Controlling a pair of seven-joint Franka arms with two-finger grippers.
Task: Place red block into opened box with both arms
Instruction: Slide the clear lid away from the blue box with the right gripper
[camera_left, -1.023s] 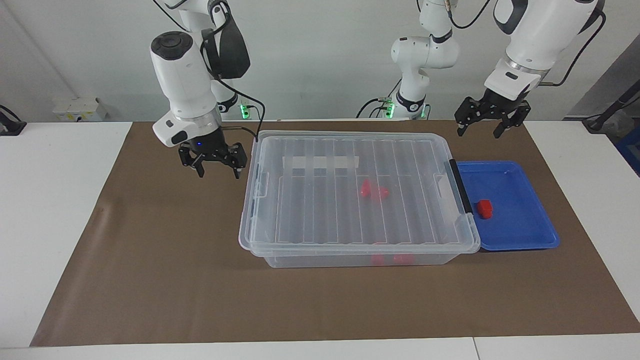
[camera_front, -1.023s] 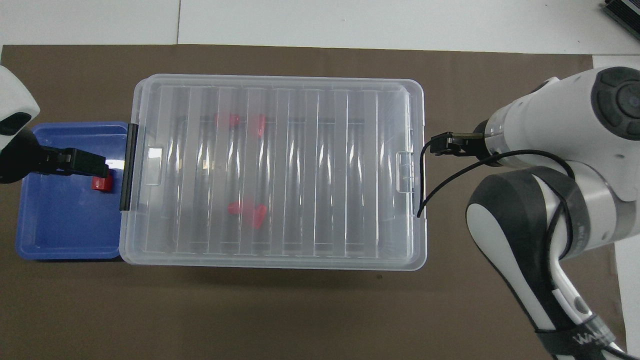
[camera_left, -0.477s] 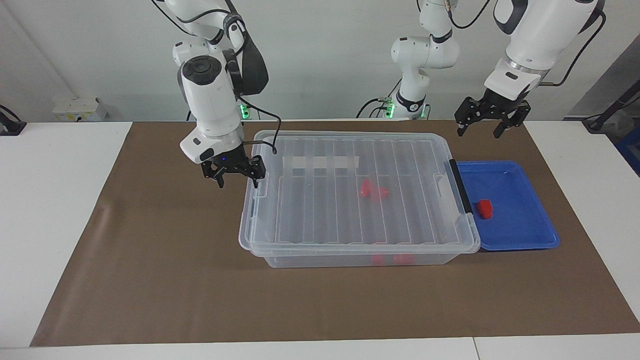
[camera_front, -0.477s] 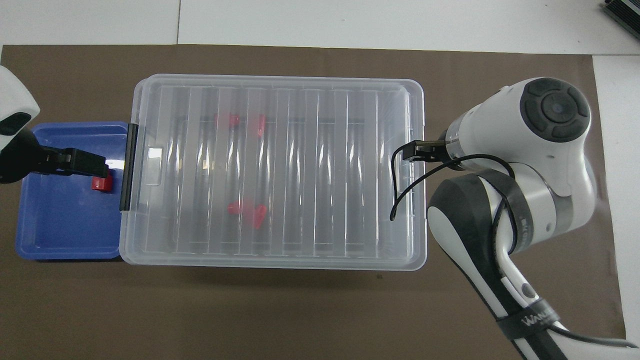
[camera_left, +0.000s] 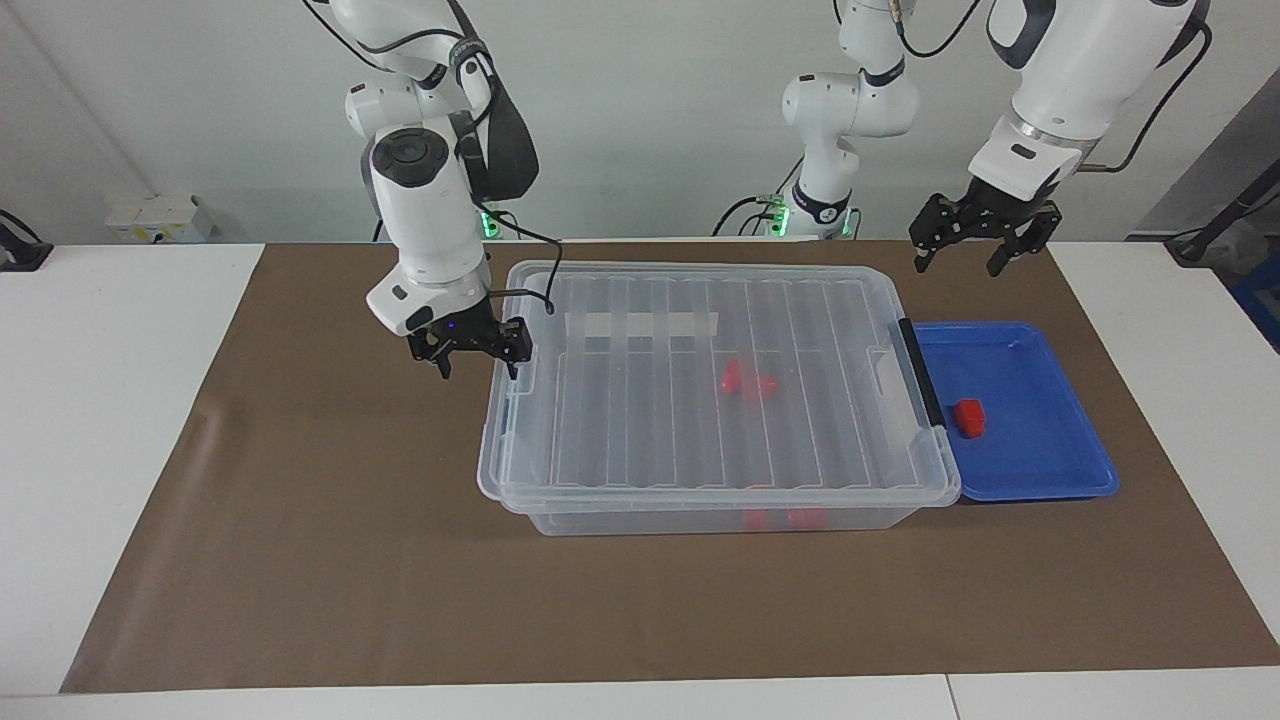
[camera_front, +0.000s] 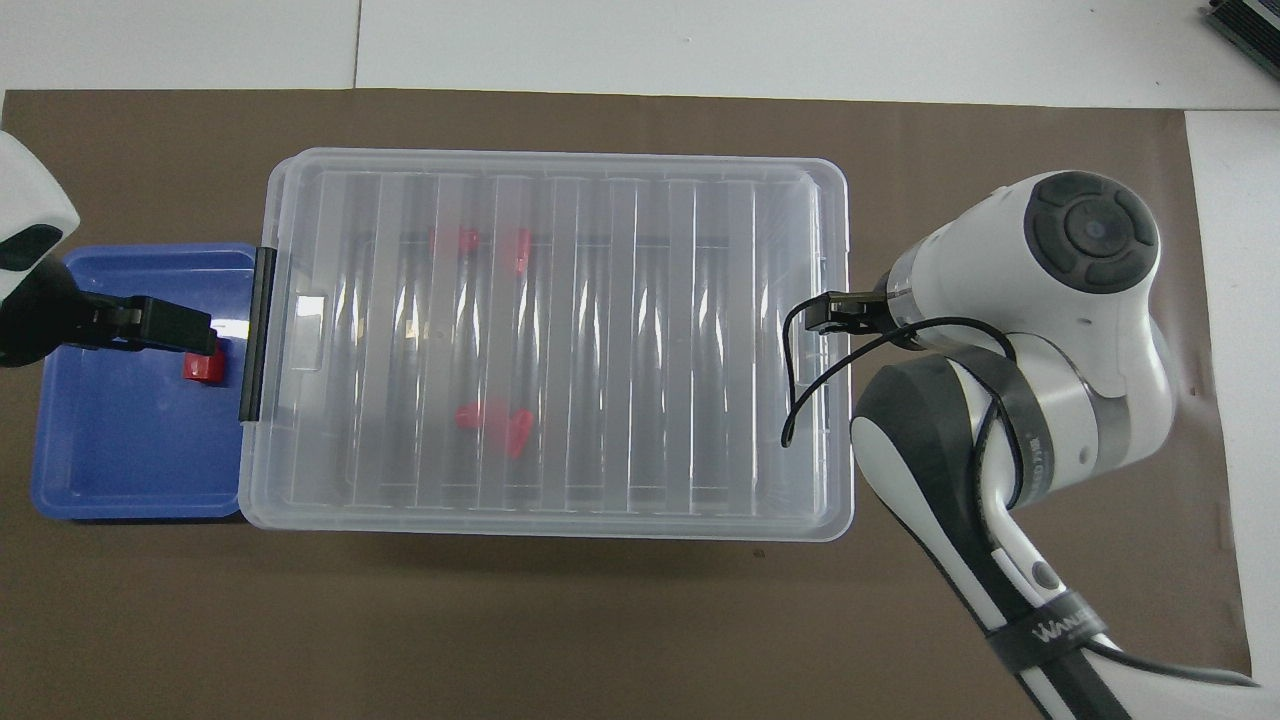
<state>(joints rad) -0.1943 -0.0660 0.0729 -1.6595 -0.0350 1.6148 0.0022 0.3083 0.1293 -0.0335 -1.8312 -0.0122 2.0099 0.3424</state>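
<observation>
Facing view: box (camera_left: 715, 385) lidded. Right pincer (camera_left: 478, 357) released, at the box's end toward the right arm. Left pincer (camera_left: 968, 246) released, raised over the counter (camera_left: 330, 560) near the blue tray (camera_left: 1050, 470).

Overhead view: red block (camera_front: 203, 368) in the tray, beside the box's latch end.

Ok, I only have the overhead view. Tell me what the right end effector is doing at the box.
Observer: The right end effector is open and low, level with the end rim of the lid.
Operator: Give me the left one's height.
Observer: The left end effector hangs open, high above the blue tray, well clear of the red block.
Operator: Report the lid.
Observer: Side-on, it sits flat on the box, not lifted anywhere.
</observation>
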